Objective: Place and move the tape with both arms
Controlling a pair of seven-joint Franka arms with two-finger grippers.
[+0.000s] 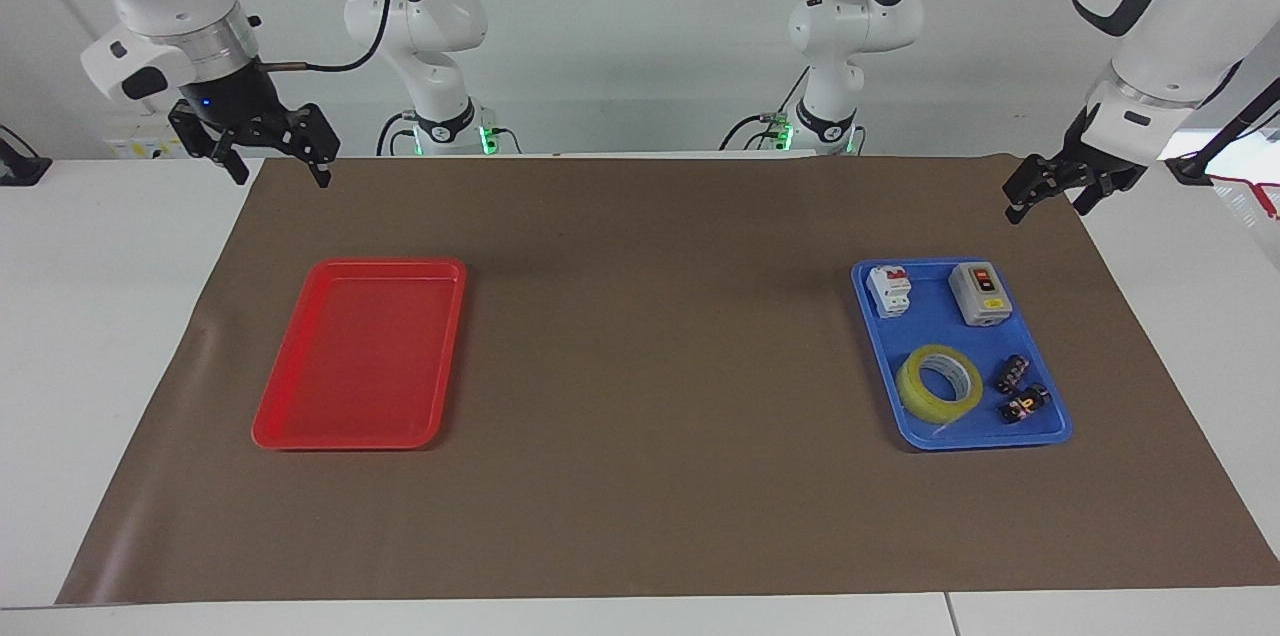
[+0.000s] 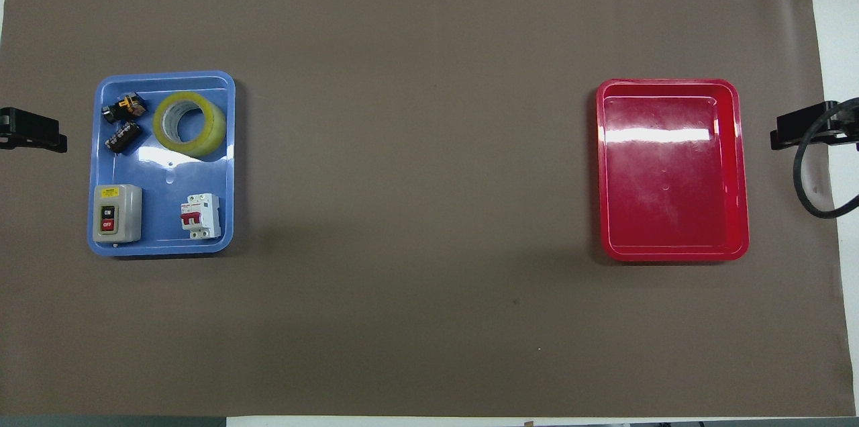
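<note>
The yellow tape roll [image 1: 938,383] lies flat in the blue tray [image 1: 930,314], in the tray's part farther from the robots; it also shows in the overhead view [image 2: 189,123]. My left gripper [image 1: 1048,203] hangs open and empty in the air over the brown mat's edge at the left arm's end, apart from the tray; its tip shows in the overhead view [image 2: 33,135]. My right gripper [image 1: 279,170] hangs open and empty over the mat's edge at the right arm's end, also seen from overhead [image 2: 802,131]. Both arms wait.
The blue tray [image 2: 161,178] also holds a grey switch box [image 1: 980,294], a white circuit breaker [image 1: 889,290] and two small black parts [image 1: 1012,373] beside the tape. An empty red tray [image 1: 360,356] lies toward the right arm's end. A brown mat [image 1: 650,366] covers the table.
</note>
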